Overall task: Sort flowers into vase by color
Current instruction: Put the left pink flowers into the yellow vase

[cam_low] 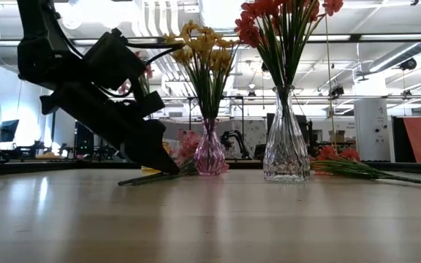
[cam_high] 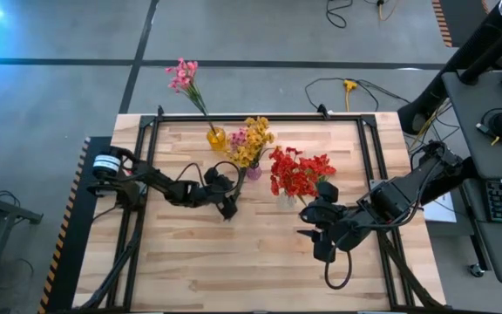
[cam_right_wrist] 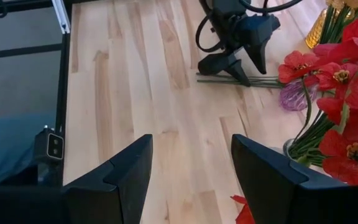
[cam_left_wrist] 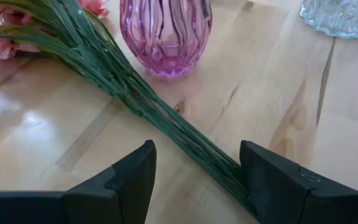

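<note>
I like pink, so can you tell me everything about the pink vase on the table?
The pink vase is see-through ribbed glass, round-bellied with a narrow neck, standing upright on the wooden table between a yellow vase and a clear one. It holds yellow flowers on green stems. A bunch of pink flowers lies flat on the table beside it, the stems passing close by its base. The left gripper, open, straddles those stems and does not touch the vase.

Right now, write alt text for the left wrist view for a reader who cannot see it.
The left gripper stands open over a bundle of green stems lying on the wooden table, its two dark fingers on either side of them. Just beyond stands a pink glass vase, with pink blossoms beside it.
</note>
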